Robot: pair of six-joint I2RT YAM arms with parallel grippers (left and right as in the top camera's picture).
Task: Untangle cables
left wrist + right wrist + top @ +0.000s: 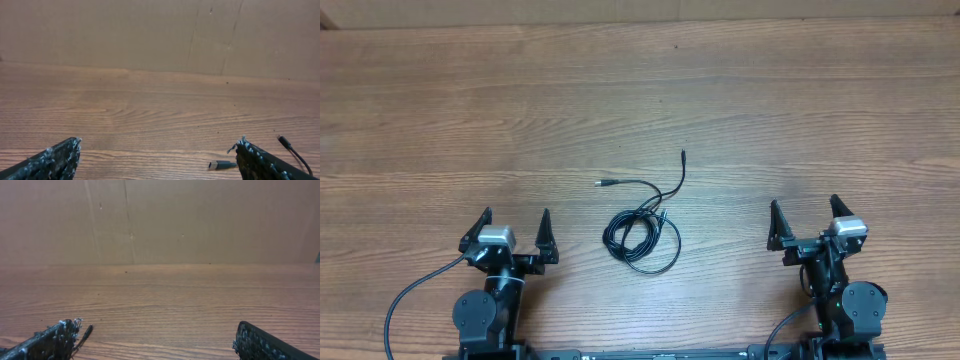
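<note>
since nothing is gripped, untangling looks unstarted: on the desk [640, 90], the left claw [515, 213] at seven o'clock and right claw [805, 203] at five gape empty, the cables [642, 238] coiled at centre between them. next, pinch a loose plug end [605, 184], i reckon.

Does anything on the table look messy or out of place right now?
Yes: the cables lie in a tangled coil on the table, two ends straying toward the far side. Nothing looks damaged. The left gripper and right gripper sit apart from them, jaws open.
</note>
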